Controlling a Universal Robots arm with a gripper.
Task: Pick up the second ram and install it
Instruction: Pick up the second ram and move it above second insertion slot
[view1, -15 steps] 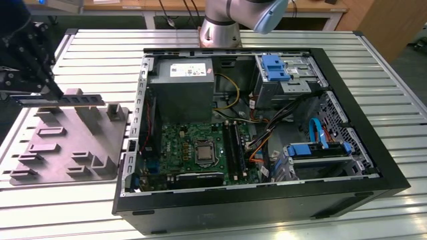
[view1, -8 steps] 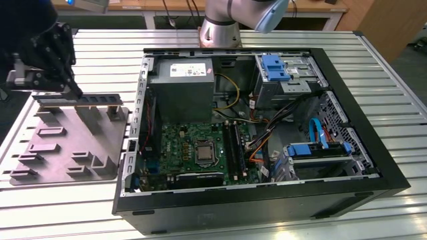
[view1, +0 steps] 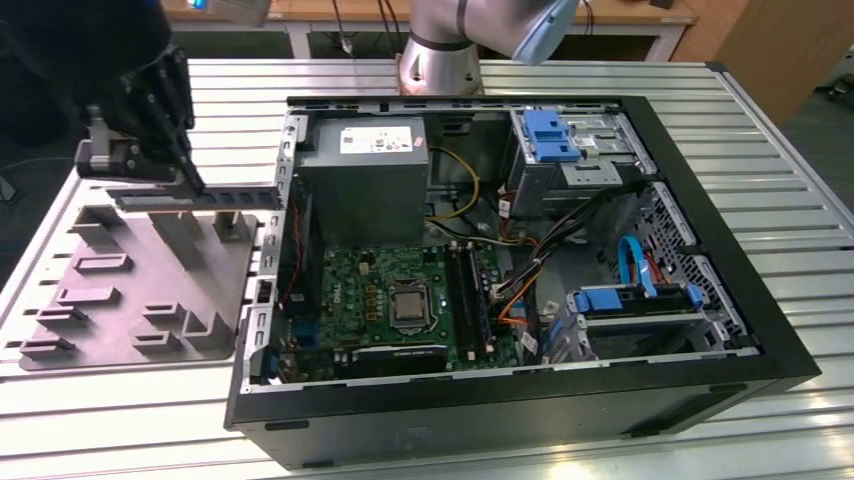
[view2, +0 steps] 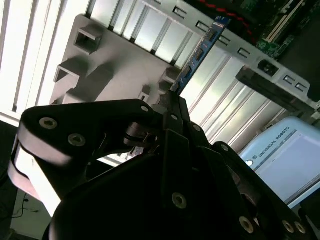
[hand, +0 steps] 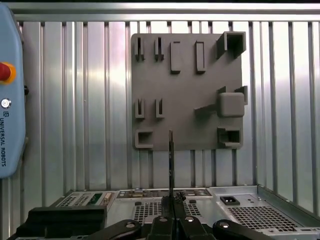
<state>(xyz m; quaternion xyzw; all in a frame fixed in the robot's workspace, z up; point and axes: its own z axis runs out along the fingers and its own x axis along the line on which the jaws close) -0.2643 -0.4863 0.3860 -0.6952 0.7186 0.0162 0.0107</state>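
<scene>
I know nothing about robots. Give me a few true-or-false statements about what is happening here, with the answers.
1. The tool is clamped on a long, narrow, dark blue-green memory stick. True.
2. That memory stick is already seated in the green circuit board. False: the tool holds it at the flat grey plastic plate, outside the case.
3. The black metal computer case lies open on its side. True.
4. The grey plate sits inside the case. False: it lies on the ribbed metal table, beside the case on the exterior view's left.
</scene>
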